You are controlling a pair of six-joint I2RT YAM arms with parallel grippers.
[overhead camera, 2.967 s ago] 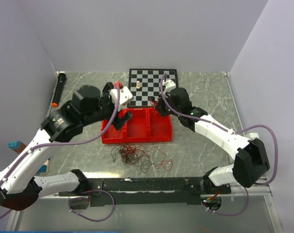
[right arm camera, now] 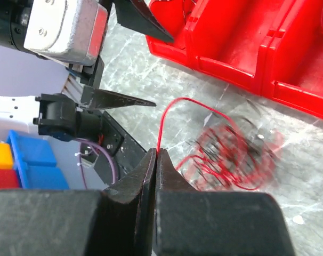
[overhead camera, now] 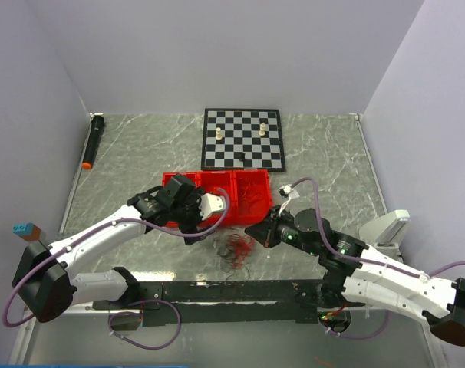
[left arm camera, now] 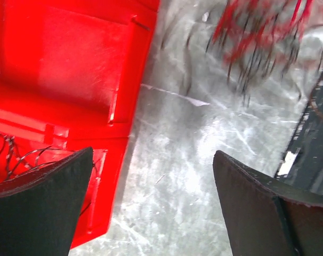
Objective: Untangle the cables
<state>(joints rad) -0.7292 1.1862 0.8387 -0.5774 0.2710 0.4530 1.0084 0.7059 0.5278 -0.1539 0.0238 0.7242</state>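
Note:
The cables point(overhead camera: 237, 249) are a small bundle of thin red and dark wires hanging from my right gripper over the marble table, just in front of the red tray point(overhead camera: 217, 188). In the right wrist view the bundle point(right arm camera: 231, 154) is blurred. My right gripper point(right arm camera: 156, 154) is shut on a single red wire point(right arm camera: 162, 120) that arcs up from the bundle; from above this gripper point(overhead camera: 257, 234) sits right of the bundle. My left gripper point(overhead camera: 200, 224) is open and empty, left of the bundle, at the tray's front edge. In its view point(left arm camera: 151, 213) the cables point(left arm camera: 257, 32) hang ahead. A few thin dark wires point(left arm camera: 12, 154) lie in the tray point(left arm camera: 71, 80).
A chessboard point(overhead camera: 242, 138) with a few pieces lies behind the tray. A black cylinder with an orange tip point(overhead camera: 92, 142) lies at the far left. A black rail point(overhead camera: 232, 291) runs along the front edge. Coloured blocks point(right arm camera: 23, 160) sit at the left.
The left arm has come down and the right arm has moved across from over the tray and chessboard to the cables. The right gripper has closed on a red wire. The spread-out bundle is now bunched tighter.

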